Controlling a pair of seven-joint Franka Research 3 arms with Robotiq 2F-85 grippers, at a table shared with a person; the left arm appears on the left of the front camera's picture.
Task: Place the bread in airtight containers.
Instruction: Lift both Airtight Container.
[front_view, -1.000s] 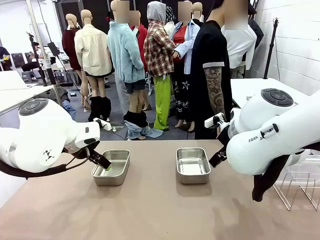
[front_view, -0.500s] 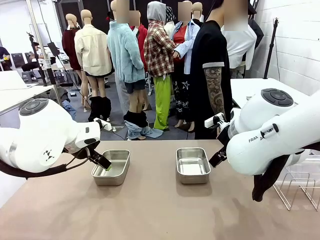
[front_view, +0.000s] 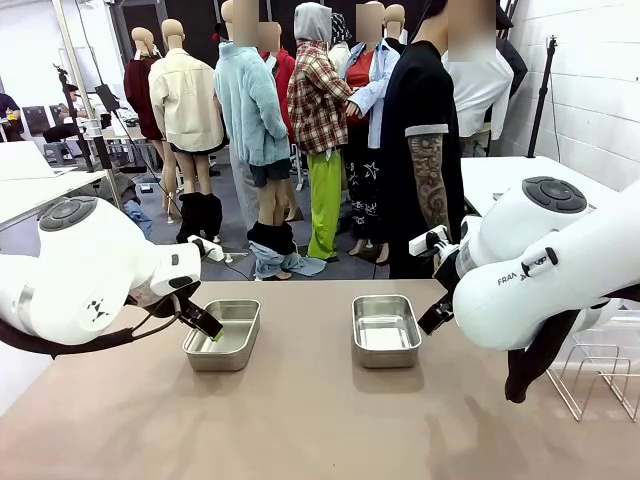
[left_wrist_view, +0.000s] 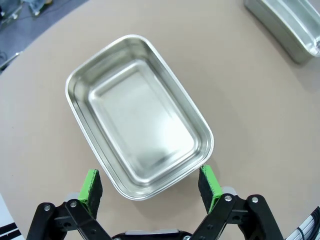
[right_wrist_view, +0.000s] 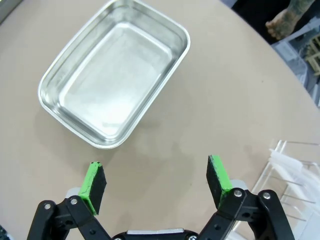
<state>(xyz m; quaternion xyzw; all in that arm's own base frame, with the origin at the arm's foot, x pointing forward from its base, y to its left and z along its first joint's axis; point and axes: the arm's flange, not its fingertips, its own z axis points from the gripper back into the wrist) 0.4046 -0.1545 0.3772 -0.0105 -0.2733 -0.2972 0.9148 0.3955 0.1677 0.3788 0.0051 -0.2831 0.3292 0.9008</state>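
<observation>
Hovering above one short end of the left steel pan (left_wrist_view: 140, 125), the left gripper (left_wrist_view: 150, 184) has its green-padded fingers spread wide, one to each side of that end, and holds nothing. This pan sits on the tabletop (front_view: 300, 420) left of the middle, towards the far edge, and its bare shiny floor shows. The right steel pan (right_wrist_view: 112, 75) lies right of the middle, about as close to the far edge and well apart from the first, its floor likewise bare. The right gripper (right_wrist_view: 155, 180) hangs over bare tabletop just beside that pan, fingers spread and holding nothing. A rack (front_view: 598, 375) stands by the right edge. A person (front_view: 425, 150) stands at the far edge.
</observation>
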